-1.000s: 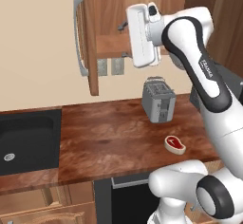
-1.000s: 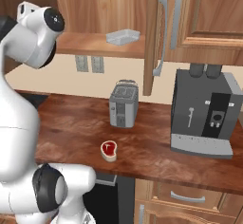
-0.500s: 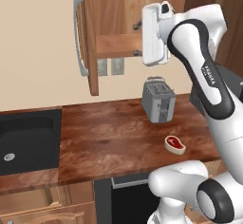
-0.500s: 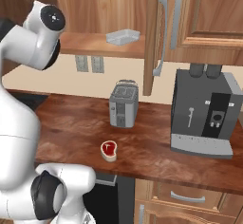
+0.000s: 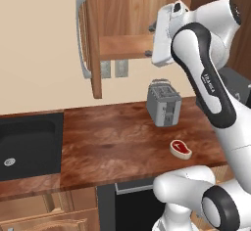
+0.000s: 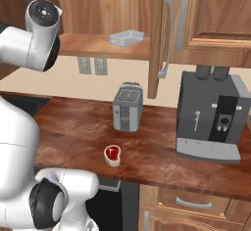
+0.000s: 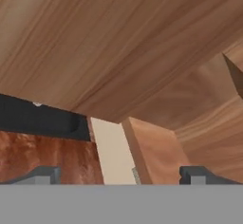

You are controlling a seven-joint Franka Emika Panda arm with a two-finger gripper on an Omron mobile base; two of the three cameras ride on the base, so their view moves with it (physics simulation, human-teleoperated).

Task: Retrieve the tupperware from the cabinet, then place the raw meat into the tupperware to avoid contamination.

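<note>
The cabinet (image 5: 122, 46) stands open, its door (image 5: 89, 39) swung out to the left. The pale tupperware (image 6: 126, 37) lies on the cabinet shelf (image 6: 93, 46), near the door (image 6: 157, 34). My gripper (image 5: 150, 40) hangs at shelf height in front of the opening, pointing left, open and holding nothing. In the hand view its fingertips (image 7: 45, 174) stand wide apart, facing cabinet wood (image 7: 118, 42). The raw meat (image 5: 180, 148) (image 6: 112, 154) lies flat on the counter, in front of the toaster.
A silver toaster (image 5: 164, 103) (image 6: 128, 106) stands on the wooden counter (image 5: 108, 142) under the shelf. A black coffee machine (image 6: 213, 117) sits at the right. A dark sink (image 5: 24, 144) is set in the counter at the left.
The hand has swung to the right and turned in front of the cabinet opening. The jaws have stayed open. The meat and the tupperware have not moved.
</note>
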